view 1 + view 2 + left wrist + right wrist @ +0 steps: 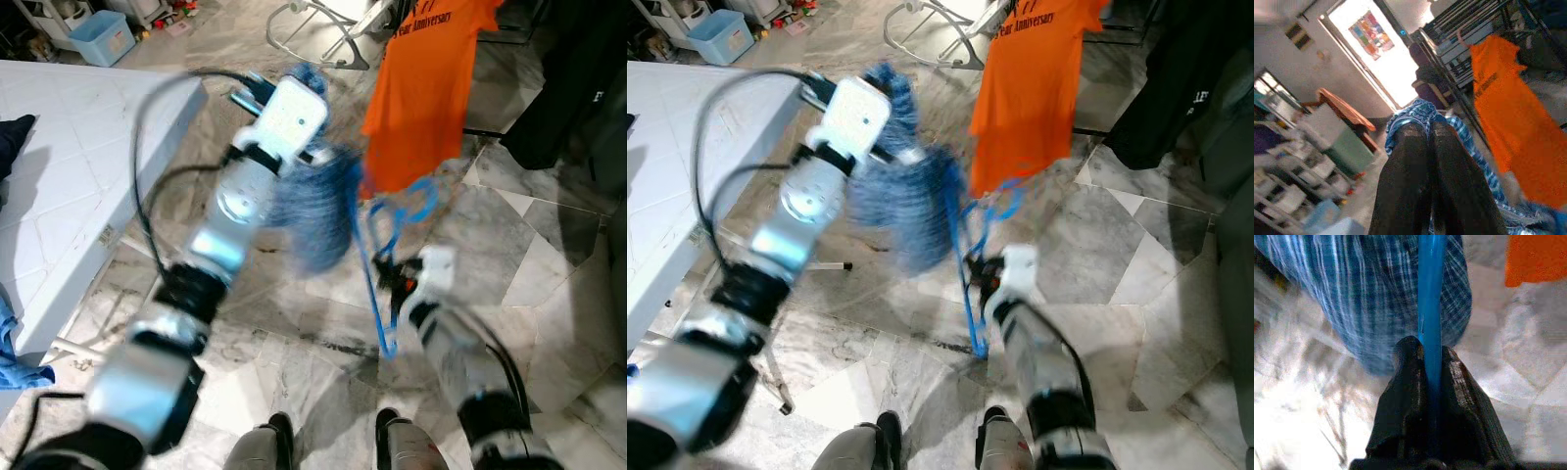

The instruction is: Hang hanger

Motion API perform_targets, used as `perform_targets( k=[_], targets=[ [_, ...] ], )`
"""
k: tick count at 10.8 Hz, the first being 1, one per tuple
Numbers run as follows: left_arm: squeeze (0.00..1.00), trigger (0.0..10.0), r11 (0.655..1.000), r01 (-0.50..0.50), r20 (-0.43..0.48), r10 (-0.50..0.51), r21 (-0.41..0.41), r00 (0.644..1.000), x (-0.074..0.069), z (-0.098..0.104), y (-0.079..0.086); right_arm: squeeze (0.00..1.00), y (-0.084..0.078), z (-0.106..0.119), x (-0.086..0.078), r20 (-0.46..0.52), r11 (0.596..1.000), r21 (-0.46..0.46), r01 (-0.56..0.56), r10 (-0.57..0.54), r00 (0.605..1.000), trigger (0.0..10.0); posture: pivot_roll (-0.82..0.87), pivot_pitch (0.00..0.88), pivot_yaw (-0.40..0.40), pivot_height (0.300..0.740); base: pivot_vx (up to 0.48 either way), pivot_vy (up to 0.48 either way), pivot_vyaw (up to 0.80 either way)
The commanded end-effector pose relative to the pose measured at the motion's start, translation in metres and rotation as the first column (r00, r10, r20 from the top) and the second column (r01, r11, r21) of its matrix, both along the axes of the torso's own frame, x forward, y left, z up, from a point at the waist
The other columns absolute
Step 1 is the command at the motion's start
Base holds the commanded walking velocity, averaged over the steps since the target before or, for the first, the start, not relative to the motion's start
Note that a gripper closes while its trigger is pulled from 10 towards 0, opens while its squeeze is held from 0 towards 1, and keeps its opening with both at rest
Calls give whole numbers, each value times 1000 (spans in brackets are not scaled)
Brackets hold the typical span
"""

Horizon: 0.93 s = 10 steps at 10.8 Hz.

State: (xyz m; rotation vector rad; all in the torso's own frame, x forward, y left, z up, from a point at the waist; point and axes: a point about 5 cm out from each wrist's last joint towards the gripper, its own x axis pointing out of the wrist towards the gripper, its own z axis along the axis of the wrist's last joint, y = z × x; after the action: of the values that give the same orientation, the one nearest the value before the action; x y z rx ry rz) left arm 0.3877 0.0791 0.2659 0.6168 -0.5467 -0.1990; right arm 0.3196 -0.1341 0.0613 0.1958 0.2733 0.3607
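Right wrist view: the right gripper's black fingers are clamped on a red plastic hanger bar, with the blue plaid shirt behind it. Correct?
Not quite: the plastic hanger bar is blue, not red. The right wrist view shows the right gripper clamped on it, with the blue plaid shirt behind, as you said.

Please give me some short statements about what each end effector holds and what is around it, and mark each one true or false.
1. The right end effector is shut on the blue hanger. True.
2. The left end effector grips the blue plaid shirt. True.
3. The orange T-shirt lies on the floor. False: it hangs, on what I cannot tell.
4. The floor is carpeted. False: marble tiles.
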Motion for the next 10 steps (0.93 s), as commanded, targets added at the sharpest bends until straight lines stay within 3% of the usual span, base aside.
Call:
perform_targets(
  k=[1,2,3,5,6,8,10],
  targets=[
    [0,10000,996,-31,99,23,80,995,1,10,3,0,10,-4,-8,3,992,-75,-101,102,995,10000,-156,225,111,740,0,0,0],
    [0,10000,982,-110,170,83,156,982,5,14,8,0,13,-7,-17,-7,974,-118,-191,192,981,10000,-158,225,115,740,0,0,0],
    [0,10000,983,-114,181,86,147,980,6,14,8,0,16,-8,-29,-5,932,-190,-308,313,950,10000,-160,228,117,740,0,0,0],
    [0,10000,979,-85,192,49,183,980,4,10,1,0,13,-6,-24,25,921,-285,-265,284,959,10000,-162,230,118,740,0,0,0],
    [0,10000,960,-70,213,10,271,977,1,4,-6,0,18,6,-18,100,931,-284,-230,268,958,10000,-159,231,121,740,0,0,0],
    [0,10000,947,-77,210,10,313,978,2,-2,-4,0,18,15,-12,149,930,-322,-178,236,960,10000,-155,230,124,740,0,0,0],
    [0,10000,930,-43,138,-9,366,990,4,-14,4,0,20,26,-10,207,933,-324,-158,233,950,10000,-156,227,127,740,0,0,0]
  ],
)
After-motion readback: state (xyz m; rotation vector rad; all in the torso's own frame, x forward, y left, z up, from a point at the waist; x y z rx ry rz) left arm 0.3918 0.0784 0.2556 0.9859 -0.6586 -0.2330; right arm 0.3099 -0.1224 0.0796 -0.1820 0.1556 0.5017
